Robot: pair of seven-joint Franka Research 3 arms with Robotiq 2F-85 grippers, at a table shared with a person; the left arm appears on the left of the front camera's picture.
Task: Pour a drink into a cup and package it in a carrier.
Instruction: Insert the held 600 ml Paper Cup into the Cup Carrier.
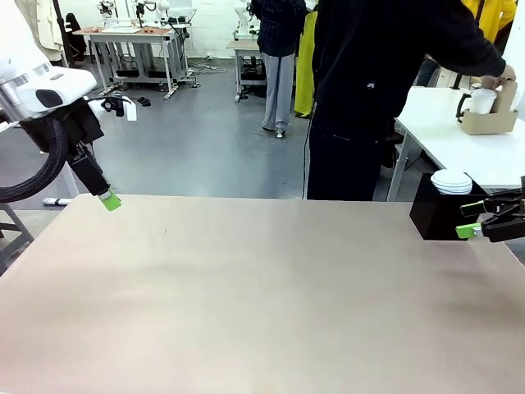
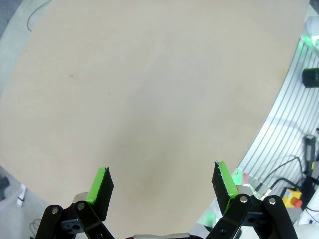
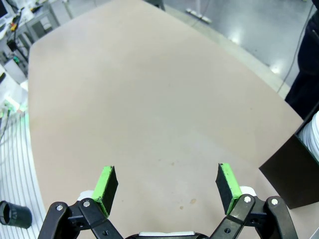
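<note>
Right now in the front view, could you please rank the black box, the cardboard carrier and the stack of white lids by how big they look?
1. Black box, largest.
2. Cardboard carrier on the white side table; it is farther off, so its true size is unsure.
3. Stack of white lids in the box, smallest, though close to the carrier.

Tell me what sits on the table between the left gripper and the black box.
Nothing: in the front view, bare table runs from the left gripper to the black box.

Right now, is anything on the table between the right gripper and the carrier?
Yes. The carrier sits with a cup on a separate white table behind, off the shared table. A black box stands between it and the open right gripper.
</note>
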